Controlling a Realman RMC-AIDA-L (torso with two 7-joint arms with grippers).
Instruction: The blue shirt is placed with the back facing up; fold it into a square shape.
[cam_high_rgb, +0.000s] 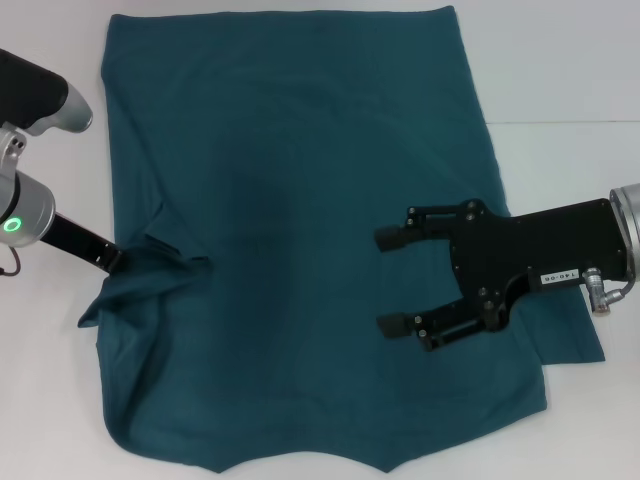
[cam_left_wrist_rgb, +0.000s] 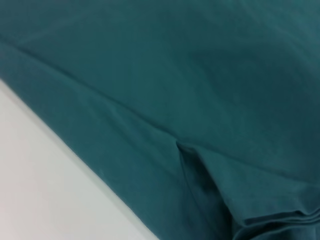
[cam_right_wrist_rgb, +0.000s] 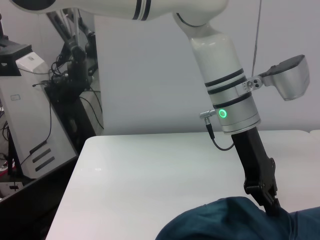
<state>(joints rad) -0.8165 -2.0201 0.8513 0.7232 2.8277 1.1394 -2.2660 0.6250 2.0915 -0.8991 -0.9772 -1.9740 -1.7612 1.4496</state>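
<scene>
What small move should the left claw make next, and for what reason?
Probably finish closing, then carry the pinched fabric inward across the blue shirt. The left claw is still closing on the bunched left sleeve, while the right claw hovers open over the shirt's right side.

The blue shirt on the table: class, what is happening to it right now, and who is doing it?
A two-armed robot is folding the blue shirt, which lies spread on the white table. The left gripper is at the shirt's left edge, where the cloth is bunched and lifted into a ridge; its fingers are hidden in the fabric. The right gripper hovers open over the right half, holding nothing. No fold is finished yet.
</scene>
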